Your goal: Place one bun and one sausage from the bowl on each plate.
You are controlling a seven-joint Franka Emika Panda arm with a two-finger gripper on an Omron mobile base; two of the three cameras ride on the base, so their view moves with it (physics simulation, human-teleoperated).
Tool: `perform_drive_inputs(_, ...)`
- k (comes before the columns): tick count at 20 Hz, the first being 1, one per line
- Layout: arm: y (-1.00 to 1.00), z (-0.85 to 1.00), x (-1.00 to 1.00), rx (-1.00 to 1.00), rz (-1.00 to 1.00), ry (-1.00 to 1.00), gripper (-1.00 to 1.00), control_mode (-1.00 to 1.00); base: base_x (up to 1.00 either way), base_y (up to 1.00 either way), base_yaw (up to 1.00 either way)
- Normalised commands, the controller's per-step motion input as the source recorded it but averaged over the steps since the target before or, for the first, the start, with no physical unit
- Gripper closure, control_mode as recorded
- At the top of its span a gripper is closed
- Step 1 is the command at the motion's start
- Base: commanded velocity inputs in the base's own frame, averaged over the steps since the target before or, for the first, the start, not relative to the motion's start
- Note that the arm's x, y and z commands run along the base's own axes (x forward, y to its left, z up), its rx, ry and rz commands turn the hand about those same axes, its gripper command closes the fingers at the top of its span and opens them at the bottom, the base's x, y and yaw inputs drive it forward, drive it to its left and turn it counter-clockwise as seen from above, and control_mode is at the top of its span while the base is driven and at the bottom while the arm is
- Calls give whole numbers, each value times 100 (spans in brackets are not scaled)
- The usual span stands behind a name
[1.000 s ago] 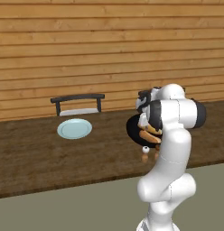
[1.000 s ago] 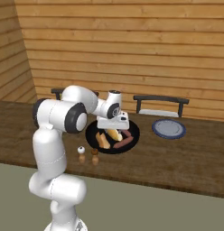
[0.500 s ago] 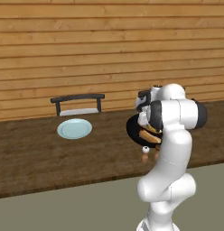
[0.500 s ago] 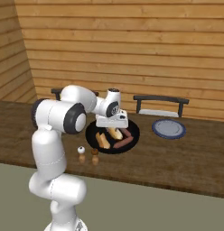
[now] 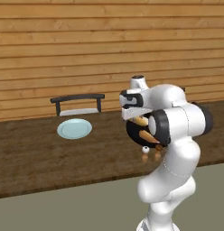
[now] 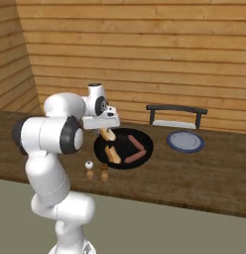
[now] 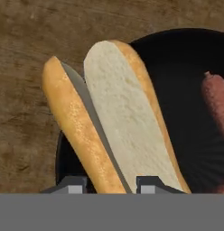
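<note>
Bun is up off the black bowl now, pinched tight in my claw. That means I can carry it to the blue-green plate next.

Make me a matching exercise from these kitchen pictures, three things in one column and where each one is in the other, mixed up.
Things:
1. bun
2. sausages
3. dark blue-grey plate

Places:
A. lying in the black bowl
B. on the counter, right of the bowl in the right base view
C. between the jaws of the gripper, above the bowl

Pairs: 1-C, 2-A, 3-B
</note>
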Motion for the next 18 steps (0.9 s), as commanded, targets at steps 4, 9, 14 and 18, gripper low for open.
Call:
perform_drive_inputs(4,100,7,0,0,8,-20,100,-100,0,0,0)
perform_drive_inputs(9,100,35,10,0,11,-6,100,-100,0,0,0)
perform_drive_inputs(14,100,17,12,2,19,-6,100,-100,0,0,0)
perform_drive_inputs(18,100,0,14,5,33,-20,100,-100,0,0,0)
